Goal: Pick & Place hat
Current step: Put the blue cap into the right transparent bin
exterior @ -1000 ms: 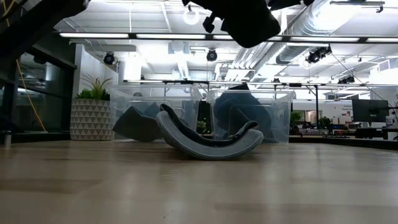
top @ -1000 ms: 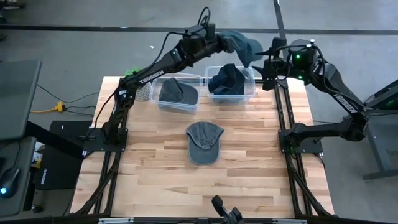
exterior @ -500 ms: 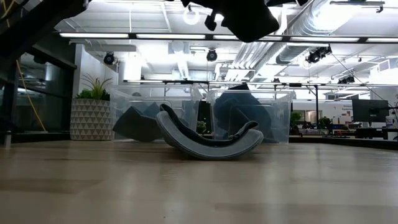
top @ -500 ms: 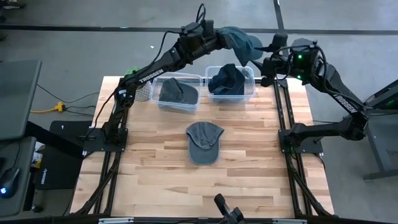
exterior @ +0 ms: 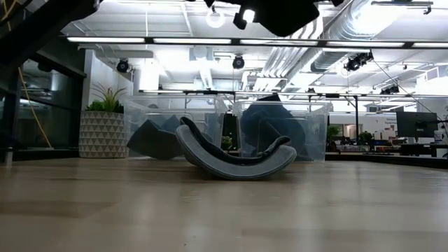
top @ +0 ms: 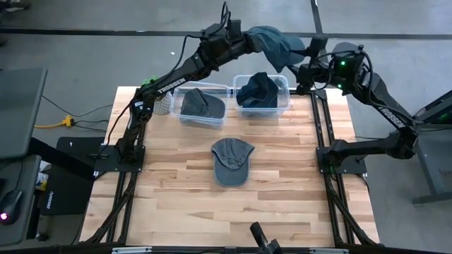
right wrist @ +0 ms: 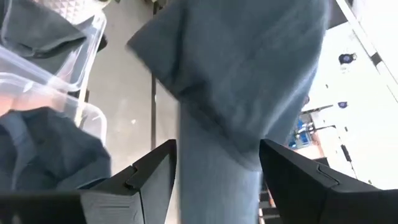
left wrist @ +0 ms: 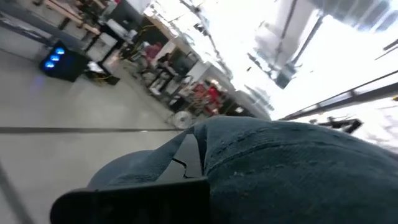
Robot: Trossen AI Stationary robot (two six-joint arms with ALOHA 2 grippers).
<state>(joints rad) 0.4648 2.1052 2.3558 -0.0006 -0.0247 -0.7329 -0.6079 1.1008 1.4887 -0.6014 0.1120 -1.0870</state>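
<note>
A blue-grey cap (top: 277, 46) is held high in the air beyond the table's far edge by my left gripper (top: 247, 39), which is shut on it. In the low view only its underside (exterior: 280, 10) shows at the top. My right gripper (top: 305, 63) is open just right of the cap. Its fingers (right wrist: 155, 180) stand on either side of the hanging cloth (right wrist: 236, 93). A grey cap (top: 232, 161) rests crown-down on the table's middle. Two more caps lie in clear bins. My left gripper holds the blue-grey cap by cloth at its left end (left wrist: 205, 155), coming from the table's left; its own finger (left wrist: 137, 193) hides the hold. The cap is lifted clear and hangs to the right of the gripper. Whether my right gripper touches the cap cannot be told.
Two clear plastic bins stand side by side at the table's far edge: the left bin (top: 178, 113) holds a grey cap, the right bin (top: 285, 99) a dark blue cap. Bare wood lies near and beside the middle cap. A potted plant (exterior: 103, 133) stands on the table's far left corner.
My left gripper has risen and moved slightly toward the far right, carrying the blue-grey cap higher, so that it nearly leaves the top of the low view. My right gripper has moved up a little with it, staying beside the cap.
</note>
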